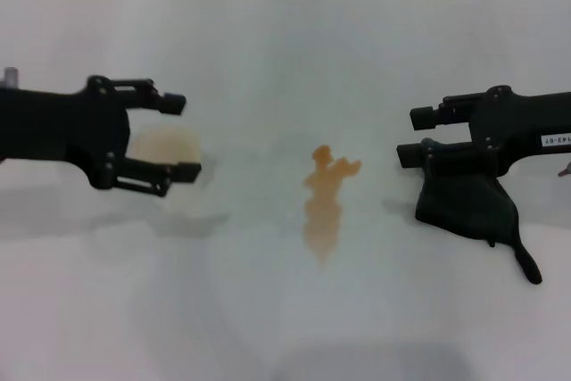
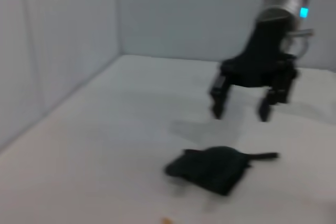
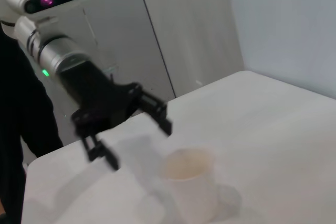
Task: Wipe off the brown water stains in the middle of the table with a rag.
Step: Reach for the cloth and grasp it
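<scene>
The brown water stains (image 1: 323, 198) form an orange-brown blotch in the middle of the white table (image 1: 285, 60). The dark rag (image 1: 468, 207) lies bunched on the table to the right of the stain, with a narrow tail trailing toward me. My right gripper (image 1: 412, 136) is open and empty, hovering above the rag. The left wrist view shows this gripper (image 2: 240, 113) clear of the rag (image 2: 210, 169). My left gripper (image 1: 181, 137) is open and empty at the left, over a paper cup.
A white paper cup (image 1: 165, 153) with a tan inside stands under my left gripper. The right wrist view shows the cup (image 3: 189, 182) below that gripper (image 3: 139, 145). Walls stand behind the table's far edge.
</scene>
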Robot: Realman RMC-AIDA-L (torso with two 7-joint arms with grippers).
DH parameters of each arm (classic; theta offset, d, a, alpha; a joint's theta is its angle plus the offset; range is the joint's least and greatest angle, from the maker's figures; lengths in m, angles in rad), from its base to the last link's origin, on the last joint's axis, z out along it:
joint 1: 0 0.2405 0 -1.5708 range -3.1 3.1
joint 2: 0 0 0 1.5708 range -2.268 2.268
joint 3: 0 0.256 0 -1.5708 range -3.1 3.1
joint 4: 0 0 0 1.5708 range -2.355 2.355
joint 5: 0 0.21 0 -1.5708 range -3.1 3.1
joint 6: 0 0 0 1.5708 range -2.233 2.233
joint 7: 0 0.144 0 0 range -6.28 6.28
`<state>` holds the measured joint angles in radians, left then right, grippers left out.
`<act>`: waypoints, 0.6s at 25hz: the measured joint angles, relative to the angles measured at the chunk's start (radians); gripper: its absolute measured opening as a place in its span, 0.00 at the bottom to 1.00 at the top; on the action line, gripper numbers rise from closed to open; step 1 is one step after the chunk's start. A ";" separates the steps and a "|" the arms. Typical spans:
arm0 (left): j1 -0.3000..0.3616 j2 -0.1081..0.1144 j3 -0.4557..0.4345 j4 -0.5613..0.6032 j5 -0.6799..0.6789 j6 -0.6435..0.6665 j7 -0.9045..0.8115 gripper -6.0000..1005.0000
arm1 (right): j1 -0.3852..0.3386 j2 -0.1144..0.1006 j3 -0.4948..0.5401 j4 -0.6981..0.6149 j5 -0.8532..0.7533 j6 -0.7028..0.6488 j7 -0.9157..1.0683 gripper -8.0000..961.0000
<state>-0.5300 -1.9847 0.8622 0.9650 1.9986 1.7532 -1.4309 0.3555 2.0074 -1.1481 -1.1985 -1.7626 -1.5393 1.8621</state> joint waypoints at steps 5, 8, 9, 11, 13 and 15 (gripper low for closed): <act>-0.006 0.004 0.095 0.009 0.002 0.024 -0.066 0.88 | 0.009 -0.003 0.004 -0.018 -0.053 0.008 0.054 0.65; -0.006 0.006 0.107 0.033 0.003 0.041 -0.106 0.88 | 0.009 0.000 0.004 -0.047 -0.109 0.008 0.090 0.64; -0.004 0.006 0.107 0.047 0.003 0.044 -0.118 0.88 | 0.009 0.000 0.004 -0.058 -0.126 0.006 0.104 0.64; 0.002 0.006 0.104 0.072 0.003 0.047 -0.140 0.88 | 0.010 -0.002 0.004 -0.079 -0.161 0.002 0.131 0.64; 0.005 0.006 0.099 0.091 0.004 0.050 -0.156 0.88 | 0.011 -0.004 0.005 -0.104 -0.203 -0.001 0.159 0.64; 0.005 0.006 0.098 0.102 0.004 0.053 -0.172 0.88 | 0.016 -0.007 0.005 -0.125 -0.243 -0.004 0.185 0.64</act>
<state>-0.5252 -1.9783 0.9599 1.0670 2.0025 1.8059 -1.6029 0.3712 2.0008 -1.1428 -1.3240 -2.0053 -1.5436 2.0468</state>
